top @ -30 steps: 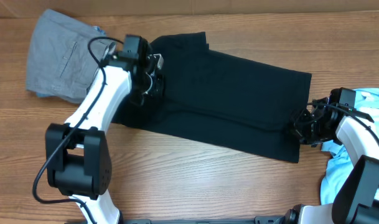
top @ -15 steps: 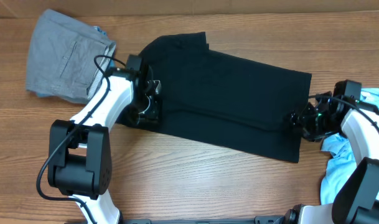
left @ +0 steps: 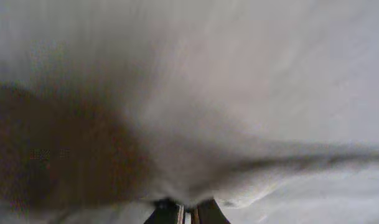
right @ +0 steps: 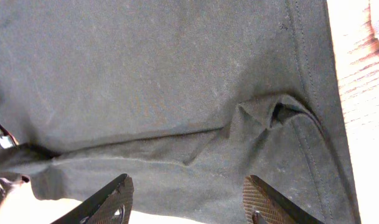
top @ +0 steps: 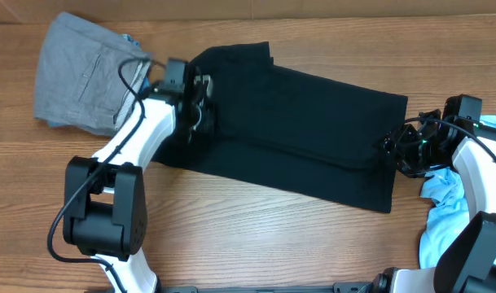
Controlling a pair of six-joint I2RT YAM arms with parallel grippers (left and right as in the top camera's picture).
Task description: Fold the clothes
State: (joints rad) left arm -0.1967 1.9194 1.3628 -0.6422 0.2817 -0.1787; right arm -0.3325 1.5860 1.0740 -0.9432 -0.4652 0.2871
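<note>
The black T-shirt (top: 305, 134) lies folded lengthwise across the middle of the table. My left gripper (top: 200, 110) is at its left end, shut on a pinch of the black fabric (left: 195, 155), which fills the left wrist view. My right gripper (top: 392, 155) is open at the shirt's right hem, its fingertips (right: 114, 196) spread wide above the hem and a small fold (right: 270, 112). A grey garment (top: 81, 73) lies at the far left. A light blue T-shirt (top: 459, 203) lies at the right edge under my right arm.
The wooden table (top: 248, 236) shows bare along the front. A cardboard-coloured wall runs along the far edge (top: 313, 6). The grey garment sits just left of my left arm.
My left gripper has lowered a little, barely moving sideways, with fabric in it. My right gripper has shifted slightly right and up at the hem.
</note>
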